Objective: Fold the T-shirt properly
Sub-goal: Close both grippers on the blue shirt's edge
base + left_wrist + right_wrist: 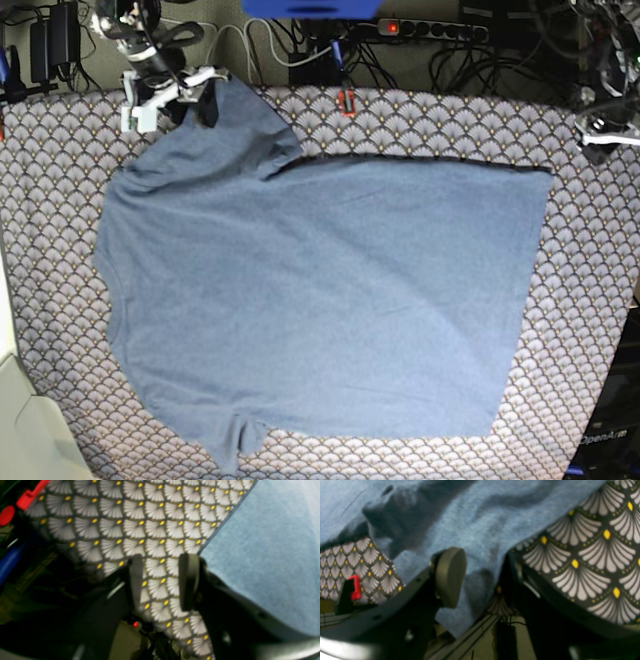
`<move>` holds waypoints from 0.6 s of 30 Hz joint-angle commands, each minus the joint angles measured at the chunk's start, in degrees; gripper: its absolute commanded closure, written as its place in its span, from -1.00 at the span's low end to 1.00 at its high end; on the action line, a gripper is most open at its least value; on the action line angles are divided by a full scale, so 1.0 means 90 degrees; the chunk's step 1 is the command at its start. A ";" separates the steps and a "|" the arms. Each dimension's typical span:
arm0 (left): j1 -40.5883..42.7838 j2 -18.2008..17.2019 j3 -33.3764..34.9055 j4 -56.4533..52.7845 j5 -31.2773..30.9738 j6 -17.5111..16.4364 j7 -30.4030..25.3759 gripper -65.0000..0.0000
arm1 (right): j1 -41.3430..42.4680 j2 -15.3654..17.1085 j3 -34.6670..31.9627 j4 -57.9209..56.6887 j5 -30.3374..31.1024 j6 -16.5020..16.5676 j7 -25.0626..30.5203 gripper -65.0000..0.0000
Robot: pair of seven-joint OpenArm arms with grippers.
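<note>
The slate-blue T-shirt [320, 300] lies spread plain side up on the scallop-patterned tablecloth [580, 330], one sleeve pointing to the far left corner. My right gripper [205, 100] is at that sleeve. In the right wrist view its jaws [481, 580] stand apart with the T-shirt's [475, 522] sleeve edge lying between them, not pinched. My left gripper [600, 135] hangs at the far right, off the shirt's corner. In the left wrist view it [162, 582] is open over bare tablecloth [140, 517], the T-shirt's [270, 550] edge just beside one finger [188, 580].
A power strip [430, 30] and tangled cables run along the back edge of the table. A red clamp [347, 100] sits at the back middle, and another red clamp [30, 495] shows at the cloth's edge. A white surface [20, 430] stands front left.
</note>
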 commanded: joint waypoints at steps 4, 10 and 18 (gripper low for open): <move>-0.0241 -0.0031 -0.0018 -0.0121 -0.0047 -0.0033 -0.0133 0.27 | 0.0075 0.0020 0.0018 -0.0031 -0.0022 0.0036 -0.0332 0.73; -0.0525 -0.0040 0.0382 -0.0638 -0.0047 -0.0033 -0.0192 0.27 | 0.0105 0.0039 0.0018 -0.0109 -0.0022 0.0036 -0.0332 1.00; -0.1042 0.0165 0.0724 -0.1107 -0.0047 -0.0033 -0.0211 0.27 | 0.0124 0.0078 -0.0011 -0.0383 -0.0042 0.0036 -0.0332 1.00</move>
